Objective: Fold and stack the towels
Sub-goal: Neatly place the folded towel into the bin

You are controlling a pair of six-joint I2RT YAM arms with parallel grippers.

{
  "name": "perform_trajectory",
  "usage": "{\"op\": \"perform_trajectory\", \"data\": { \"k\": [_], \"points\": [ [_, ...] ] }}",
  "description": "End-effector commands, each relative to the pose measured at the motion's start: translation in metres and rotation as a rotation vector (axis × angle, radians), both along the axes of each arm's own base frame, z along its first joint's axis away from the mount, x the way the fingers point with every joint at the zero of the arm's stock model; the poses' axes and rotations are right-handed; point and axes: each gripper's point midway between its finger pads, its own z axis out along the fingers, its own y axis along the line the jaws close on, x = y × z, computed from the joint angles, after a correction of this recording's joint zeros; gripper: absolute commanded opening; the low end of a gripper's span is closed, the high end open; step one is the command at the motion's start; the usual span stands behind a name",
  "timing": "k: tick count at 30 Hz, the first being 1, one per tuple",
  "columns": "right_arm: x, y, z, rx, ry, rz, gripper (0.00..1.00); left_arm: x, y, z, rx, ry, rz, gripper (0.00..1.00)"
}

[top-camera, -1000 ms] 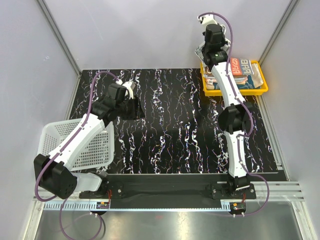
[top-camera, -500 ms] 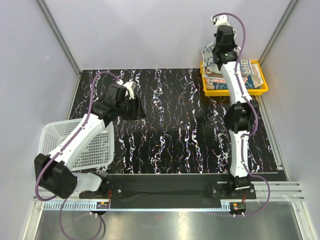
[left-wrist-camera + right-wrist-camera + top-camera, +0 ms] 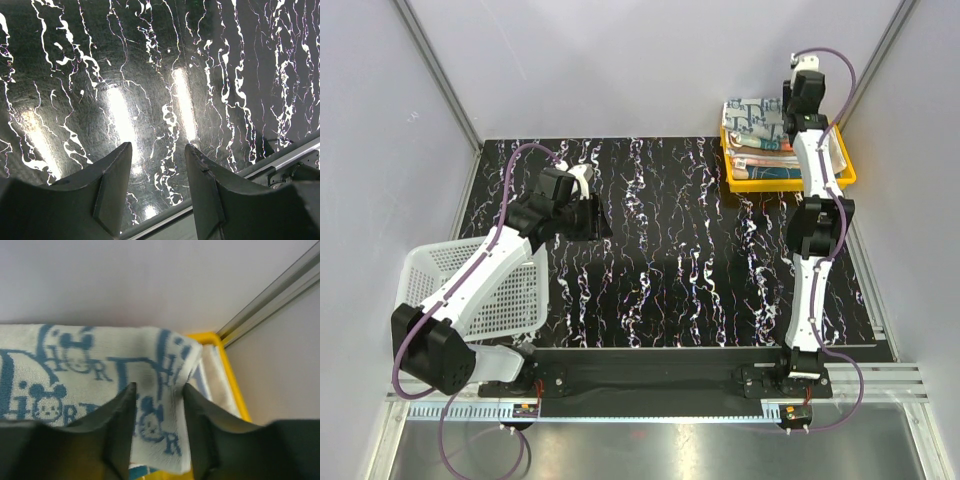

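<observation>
Left hand (image 3: 158, 148), fingers apart, hovers over marbled tabletop (image 3: 150, 75).

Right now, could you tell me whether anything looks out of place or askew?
Yes: the top towel, white with blue print, sits offset to the stack's back-left, not squared with it, and seems to overhang the yellow tray's far rim.

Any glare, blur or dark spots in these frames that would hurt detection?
Left wrist: three bright reflected streaks glare off the glossy black table, and the left gripper's fingers sit in shadow. Right wrist: the white-and-blue towel looks soft up close, and the right gripper's fingers are near-black. Top external: even light, sharp.
</observation>
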Motion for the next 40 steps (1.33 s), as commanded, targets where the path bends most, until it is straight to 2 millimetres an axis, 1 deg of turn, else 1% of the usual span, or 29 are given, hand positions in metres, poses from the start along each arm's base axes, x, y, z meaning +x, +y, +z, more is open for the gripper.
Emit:
{"op": "perform_trajectory", "data": {
  "k": [1,3,6,9,14,15,16,17,18,19,20,21,22,23,24,25,26,27,28,29,30,31,32,34,35,36,37,38,40],
  "points": [
    [0.010,0.006,-0.040,0.149,0.025,0.047,0.52,0.005,-0.005,0.004,-0.024,-0.024,-0.020,0.52],
    [0.011,0.004,-0.043,0.186,0.019,0.043,0.74,0.005,-0.005,0.004,-0.024,-0.026,-0.020,0.52],
    [0.011,0.001,-0.036,0.209,-0.005,0.032,0.99,0.005,-0.006,0.004,-0.027,-0.026,-0.022,0.52],
    [0.008,0.002,-0.021,0.237,-0.027,0.020,1.00,0.005,-0.007,0.006,-0.037,-0.031,-0.024,0.52],
    [-0.015,0.013,0.036,0.358,-0.101,0.008,1.00,0.007,-0.005,0.016,-0.037,-0.059,-0.014,0.53],
    [-0.020,0.016,0.034,0.384,-0.090,0.005,1.00,0.006,-0.003,0.019,-0.036,-0.065,-0.009,0.53],
    [-0.031,0.023,0.059,0.430,-0.124,0.016,1.00,0.007,-0.002,0.022,-0.032,-0.075,-0.002,0.53],
    [-0.038,0.026,0.049,0.463,-0.094,0.006,1.00,0.007,-0.001,0.028,-0.030,-0.085,-0.001,0.53],
    [-0.045,0.030,0.053,0.488,-0.093,0.009,1.00,0.008,0.000,0.032,-0.030,-0.093,0.006,0.53],
    [-0.060,0.037,0.076,0.530,-0.124,0.013,1.00,0.009,0.002,0.037,-0.025,-0.107,0.016,0.54],
    [-0.071,0.046,0.058,0.548,-0.071,0.002,1.00,0.008,0.005,0.039,-0.018,-0.112,0.018,0.54],
    [-0.081,0.051,0.058,0.565,-0.061,-0.007,1.00,0.008,0.006,0.044,-0.018,-0.125,0.024,0.54],
    [-0.100,0.059,0.086,0.580,-0.104,0.006,1.00,0.008,0.009,0.047,-0.010,-0.138,0.038,0.54],
    [-0.110,0.067,0.084,0.580,-0.093,0.013,1.00,0.007,0.011,0.048,-0.005,-0.139,0.040,0.54],
    [-0.125,0.082,0.055,0.582,-0.023,-0.002,1.00,0.007,0.012,0.049,0.000,-0.146,0.043,0.54],
    [-0.146,0.101,0.080,0.591,-0.066,0.035,1.00,0.005,0.016,0.051,0.009,-0.155,0.052,0.54],
    [-0.163,0.115,0.049,0.586,0.004,0.035,1.00,0.004,0.020,0.051,0.020,-0.160,0.063,0.54],
    [-0.178,0.144,0.047,0.580,0.017,0.072,1.00,0.003,0.021,0.051,0.025,-0.168,0.066,0.55],
    [-0.201,0.160,0.071,0.579,-0.044,0.111,1.00,0.002,0.028,0.045,0.049,-0.170,0.087,0.55],
    [-0.221,0.176,0.037,0.566,0.030,0.125,1.00,0.001,0.032,0.047,0.056,-0.193,0.098,0.55],
    [-0.242,0.213,0.031,0.564,0.055,0.194,1.00,0.000,0.037,0.044,0.070,-0.194,0.114,0.56],
    [-0.261,0.222,0.040,0.586,0.024,0.213,1.00,0.000,0.041,0.041,0.089,-0.196,0.131,0.56],
    [-0.278,0.229,0.011,0.592,0.085,0.211,1.00,-0.002,0.043,0.037,0.095,-0.192,0.132,0.56],
    [-0.305,0.253,0.001,0.658,0.131,0.268,1.00,-0.004,0.044,0.033,0.095,-0.189,0.133,0.56],
    [-0.316,0.253,-0.021,0.653,0.177,0.258,1.00,-0.005,0.044,0.029,0.095,-0.185,0.133,0.56],
    [-0.323,0.254,-0.029,0.655,0.192,0.258,1.00,-0.005,0.044,0.029,0.090,-0.191,0.136,0.56],
    [-0.327,0.251,-0.028,0.663,0.174,0.258,1.00,-0.006,0.044,0.027,0.092,-0.188,0.136,0.56],
    [-0.333,0.246,-0.040,0.648,0.191,0.248,1.00,-0.006,0.044,0.028,0.090,-0.191,0.135,0.56],
    [-0.336,0.238,-0.035,0.628,0.168,0.230,1.00,-0.006,0.044,0.027,0.095,-0.192,0.130,0.56]
  ]
}}
